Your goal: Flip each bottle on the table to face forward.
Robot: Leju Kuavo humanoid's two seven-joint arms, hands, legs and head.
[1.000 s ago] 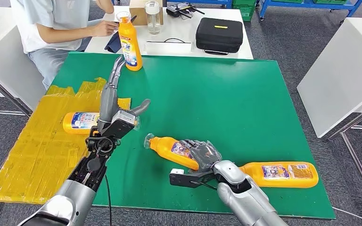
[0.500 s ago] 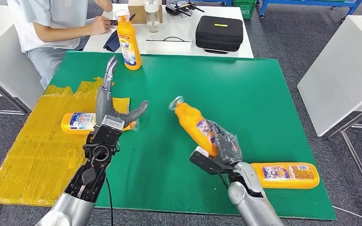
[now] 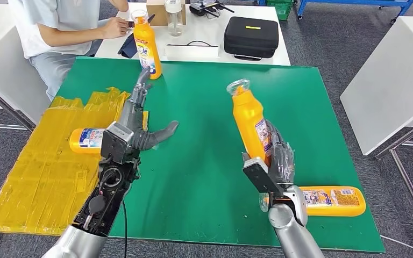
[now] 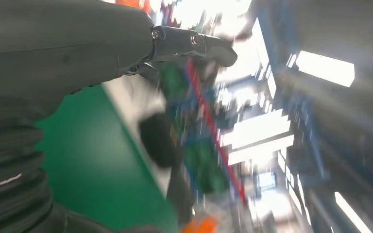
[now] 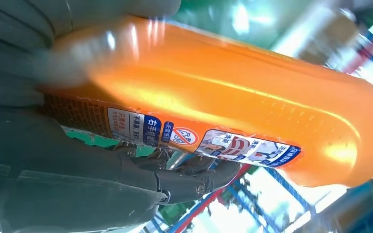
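My right hand (image 3: pixel 277 156) grips an orange bottle (image 3: pixel 250 121) and holds it nearly upright above the green table (image 3: pixel 204 113), cap up; the same orange bottle (image 5: pixel 223 107) lies across the right hand (image 5: pixel 77 160) in the right wrist view. A second orange bottle (image 3: pixel 330 200) lies on its side at the near right, behind that arm. A third (image 3: pixel 88 140) lies on the yellow sheet (image 3: pixel 37 166), partly hidden by my left hand (image 3: pixel 137 121). The left hand is raised above it, fingers spread, holding nothing. A fourth bottle (image 3: pixel 146 47) stands upright at the far left edge.
A person (image 3: pixel 59 27) sits at the white table (image 3: pixel 199 40) beyond the green one. On that table are a black case (image 3: pixel 250 37), a clear jar (image 3: pixel 174 17) and a white box (image 3: pixel 192 52). A white cabinet (image 3: pixel 392 80) stands to the right.
My right hand has lifted its bottle from lying on the table to nearly upright and carried it right and away. My left hand rose a little, still spread.
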